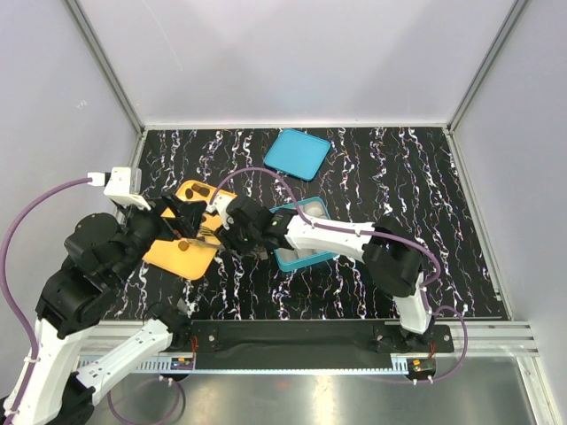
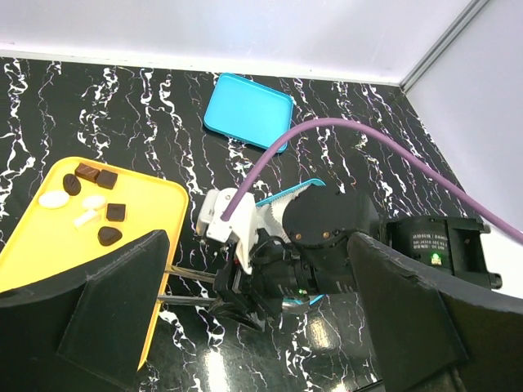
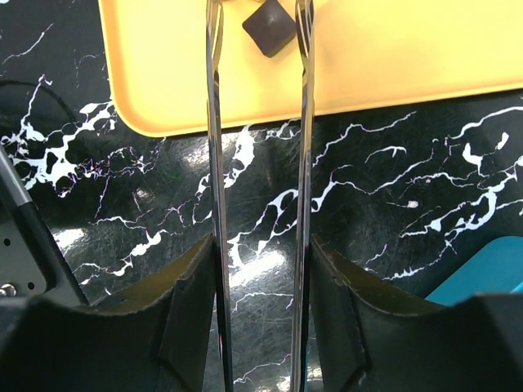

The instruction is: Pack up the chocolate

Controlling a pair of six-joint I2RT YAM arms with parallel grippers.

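Finding: no text, brand, number or sign can be read in any of the three views. The only print observed is a small white label (image 2: 431,249) of a few short lines. It stands on the black housing (image 2: 462,237) of the right arm (image 2: 327,233), as seen from the left wrist camera. Its characters are too small and blurred to make out.

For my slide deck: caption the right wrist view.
Right fingers hold metal tongs whose prongs straddle a dark chocolate square on the yellow tray.
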